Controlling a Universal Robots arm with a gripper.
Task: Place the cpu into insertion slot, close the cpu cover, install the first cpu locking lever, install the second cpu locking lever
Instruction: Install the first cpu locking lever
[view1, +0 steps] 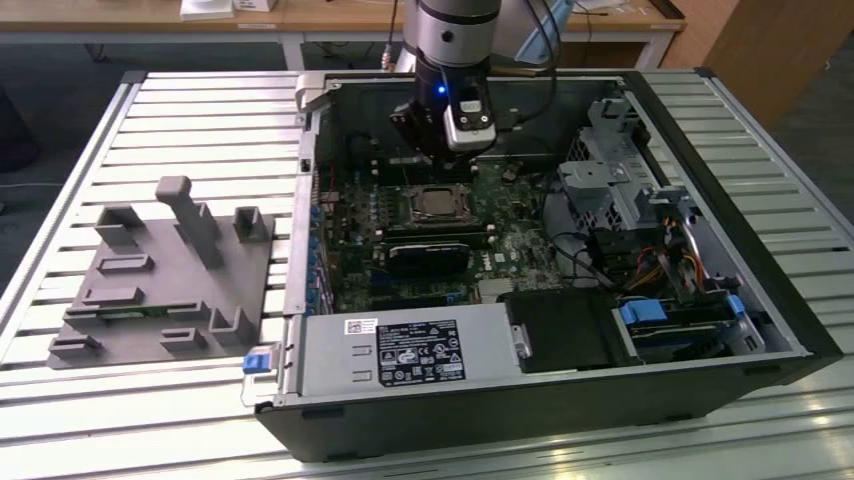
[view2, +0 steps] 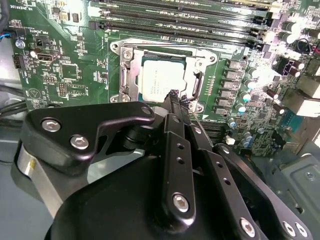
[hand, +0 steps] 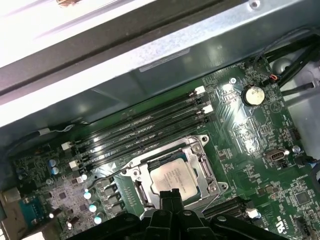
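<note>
The cpu, a small square chip with a silvery top, lies flat in the insertion slot on the green motherboard. The cpu cover, a thin silvery frame, lies down around the chip. A thin wire lever runs along one side of the socket. My gripper hangs just above the chip's edge. Its black fingertips are pressed together with nothing between them. In the exterior view the gripper sits inside the open computer case, above the socket.
Long black memory slots run beside the socket. A black fan card lies just in front of it. Drive cages and cables fill the case's right side in the exterior view. A grey fixture stands on the slatted table outside.
</note>
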